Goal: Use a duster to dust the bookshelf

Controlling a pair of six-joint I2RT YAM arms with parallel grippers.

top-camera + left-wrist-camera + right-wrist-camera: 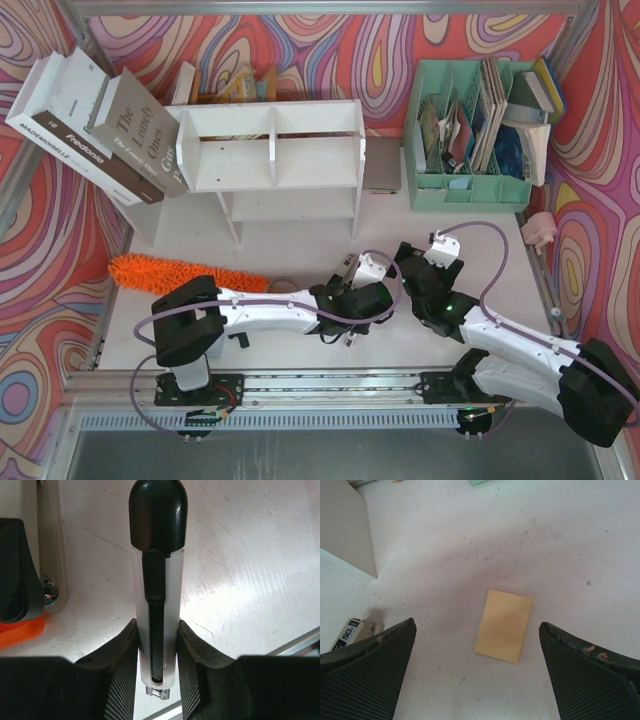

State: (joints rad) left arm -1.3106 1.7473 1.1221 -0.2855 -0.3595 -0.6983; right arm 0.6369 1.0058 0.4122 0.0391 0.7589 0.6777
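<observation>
Left end effector [157, 635] was clamped on a black-capped tool [158, 540], right end effector [477, 625] gaped wide, and the duster [180, 272] had its handle end hidden under the left arm [265, 305].

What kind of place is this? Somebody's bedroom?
Probably a robot practice table, not a bedroom: swirly printed walls box in a white tabletop, two robot arms sit on a metal rail, and a white wooden bookshelf stands at the back.
</observation>
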